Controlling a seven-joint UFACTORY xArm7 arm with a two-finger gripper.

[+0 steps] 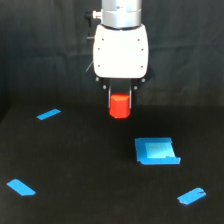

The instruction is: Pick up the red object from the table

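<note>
The red object (120, 106) is a small red-orange block held between the fingers of my gripper (120, 102), which hangs from the white arm housing at the top middle of the exterior view. The gripper is shut on the block. The block looks lifted slightly above the black table (75, 165), though its exact height is hard to judge. The fingers are dark and show on the left and right sides of the block.
A blue square piece (156, 150) lies to the exterior view's right of the gripper, lower down. Blue tape strips sit at the left (48, 114), lower left (21, 187) and lower right (191, 196). A dark curtain forms the background.
</note>
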